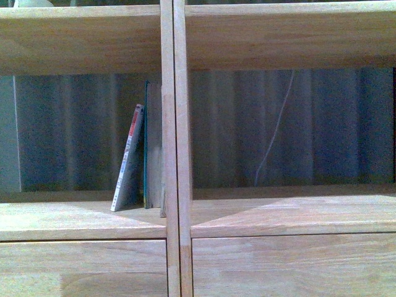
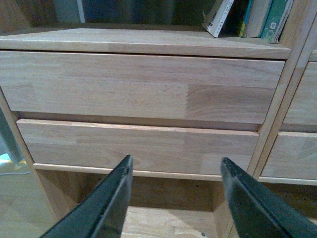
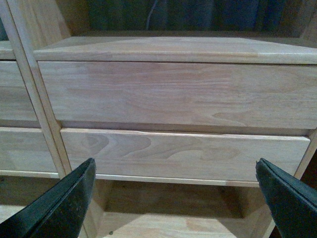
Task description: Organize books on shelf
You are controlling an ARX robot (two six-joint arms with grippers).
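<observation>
Now, both grippers, left (image 2: 174,171) and right (image 3: 174,171), gape empty before drawers (image 2: 138,87) | books (image 1: 139,158) lean at shelf (image 1: 80,219) divider | next: raise, straighten.

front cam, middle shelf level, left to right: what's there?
Open left compartment → leaning paperback with red-white spine → thin green-edged book, upright → central double upright of the bookcase → right compartment, no books, thin white cord behind it.
</observation>
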